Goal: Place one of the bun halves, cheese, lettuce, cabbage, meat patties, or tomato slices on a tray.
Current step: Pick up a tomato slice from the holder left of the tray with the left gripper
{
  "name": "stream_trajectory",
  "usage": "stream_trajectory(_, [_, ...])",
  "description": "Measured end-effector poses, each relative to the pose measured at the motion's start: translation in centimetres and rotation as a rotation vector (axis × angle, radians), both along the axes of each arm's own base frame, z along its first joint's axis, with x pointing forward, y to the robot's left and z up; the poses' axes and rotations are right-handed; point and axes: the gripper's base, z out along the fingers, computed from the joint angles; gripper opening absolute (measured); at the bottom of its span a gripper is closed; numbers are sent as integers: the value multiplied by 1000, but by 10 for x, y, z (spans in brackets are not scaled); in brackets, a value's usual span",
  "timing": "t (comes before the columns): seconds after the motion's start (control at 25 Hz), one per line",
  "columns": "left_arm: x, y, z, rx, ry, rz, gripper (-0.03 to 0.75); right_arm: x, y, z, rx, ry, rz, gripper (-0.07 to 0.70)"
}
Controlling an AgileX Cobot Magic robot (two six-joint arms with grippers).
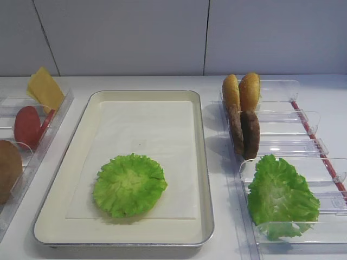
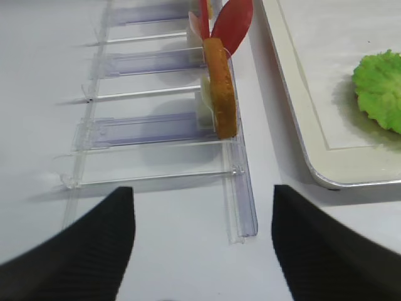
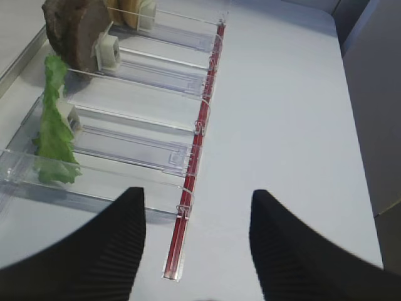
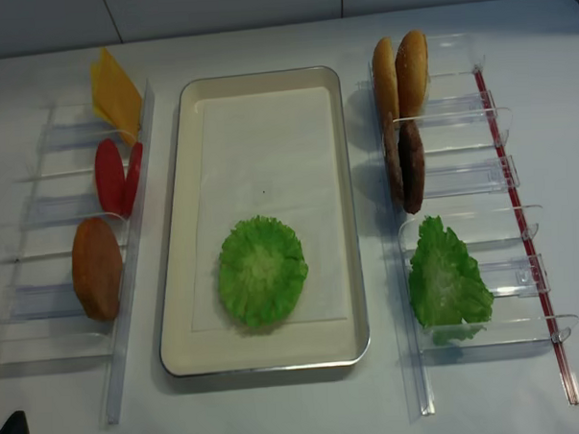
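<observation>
Viewing from overhead, we find one ruffled green lettuce leaf [image 4: 262, 270] lying at 6 o'clock on the cream metal tray [image 4: 337, 215], placement apparently done, while our left gripper [image 2: 203, 241] and right gripper [image 3: 197, 244] hover open, holding nothing.

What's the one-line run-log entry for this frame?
tray: one lettuce leaf on liner | left gripper: open, empty, above left rack | right gripper: open, empty, above right rack
</observation>
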Motion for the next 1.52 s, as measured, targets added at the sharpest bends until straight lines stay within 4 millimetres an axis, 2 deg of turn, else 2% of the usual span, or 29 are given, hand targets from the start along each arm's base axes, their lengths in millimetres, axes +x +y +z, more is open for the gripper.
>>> stream_trajectory(1.52, [0,0,0,1,0,1,456,0,0,0,0,0,0,396])
